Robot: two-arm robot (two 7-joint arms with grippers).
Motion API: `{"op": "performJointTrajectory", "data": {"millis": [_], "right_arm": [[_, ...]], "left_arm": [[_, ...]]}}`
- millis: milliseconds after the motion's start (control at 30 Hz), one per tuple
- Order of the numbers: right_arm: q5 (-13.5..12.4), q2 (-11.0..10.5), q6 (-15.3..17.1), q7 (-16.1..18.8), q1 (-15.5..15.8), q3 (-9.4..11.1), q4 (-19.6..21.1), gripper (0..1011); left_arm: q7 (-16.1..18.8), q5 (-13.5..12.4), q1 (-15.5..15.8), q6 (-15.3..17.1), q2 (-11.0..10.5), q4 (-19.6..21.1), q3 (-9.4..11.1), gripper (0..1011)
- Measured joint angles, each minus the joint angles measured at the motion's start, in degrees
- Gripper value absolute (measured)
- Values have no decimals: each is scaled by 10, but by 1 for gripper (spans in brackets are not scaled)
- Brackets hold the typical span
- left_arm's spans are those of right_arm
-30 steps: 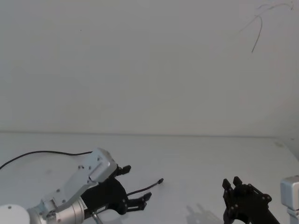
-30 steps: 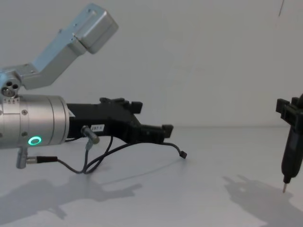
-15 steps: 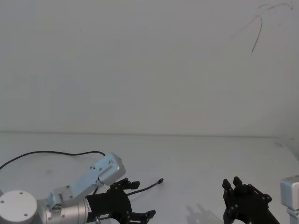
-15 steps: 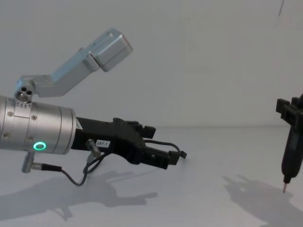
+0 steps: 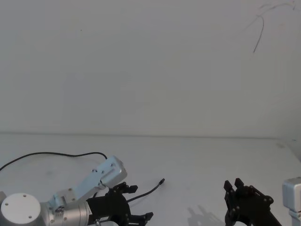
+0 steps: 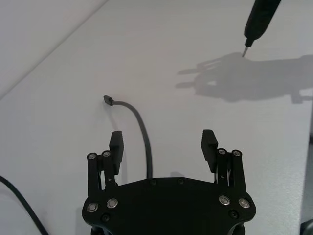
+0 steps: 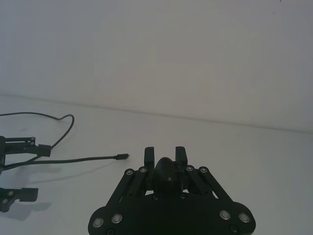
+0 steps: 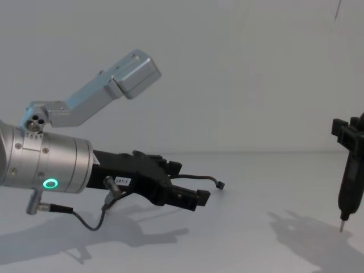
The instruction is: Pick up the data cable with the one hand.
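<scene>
As the left hand point(image 8: 189, 181) hangs low over the near left part of the table point(image 5: 197, 160), its two black fingers point(image 6: 116, 142) stand wide apart: open, nothing gripped. The hand is tilted down toward the tabletop, with a small white label point(image 8: 121, 181) on its side (chest view). The lower finger is close to the surface; contact cannot be told.

Data cable point(image 6: 142, 128): lies flat on the table and runs lengthwise through the gap between the fingers. It is nearer one finger than the other and touches neither, as far as the left wrist view shows. It then passes out of sight under the palm. Its plug point(image 5: 162, 181) lies just past the fingertips, pointing toward the middle of the table. Behind the hand, the cable bows in a long arc toward the far edge, then runs off toward the left edge.

Behind the fingers:
- Silver cylindrical wrist point(image 8: 51, 162), with its green ring light point(image 8: 51, 183) lit.
- Silver bracket point(image 8: 114, 79), rising at a slant above the wrist.
- Short dark wire point(image 8: 79, 217) with a metal elbow plug, looping beneath the wrist and clear of the data cable.

Right hand point(image 7: 165, 151): parked over the near right part of the table, well apart from the cable. It points forward and grips a dark screwdriver-like tool, the tool's pointed metal tip point(image 8: 341, 228) close over the surface and its shadow on the table just beside it. Contact with the table cannot be told.
</scene>
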State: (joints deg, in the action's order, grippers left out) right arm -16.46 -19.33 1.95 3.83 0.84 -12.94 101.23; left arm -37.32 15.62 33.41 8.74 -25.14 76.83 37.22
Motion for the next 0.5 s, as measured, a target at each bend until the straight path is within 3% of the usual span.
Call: {"op": "performJointTrajectory", "data": {"millis": [267, 400, 500], "right_arm": [[0, 0, 0, 0, 0, 0, 0, 251], [0, 0, 0, 0, 0, 0, 0, 251], [0, 0, 0, 0, 0, 0, 0, 251]], "left_arm": [[16, -5, -5, 2, 4, -2, -4, 816], [20, -7, -7, 2, 6, -3, -5, 660], [23, -8, -8, 2, 6, -3, -5, 599]]}}
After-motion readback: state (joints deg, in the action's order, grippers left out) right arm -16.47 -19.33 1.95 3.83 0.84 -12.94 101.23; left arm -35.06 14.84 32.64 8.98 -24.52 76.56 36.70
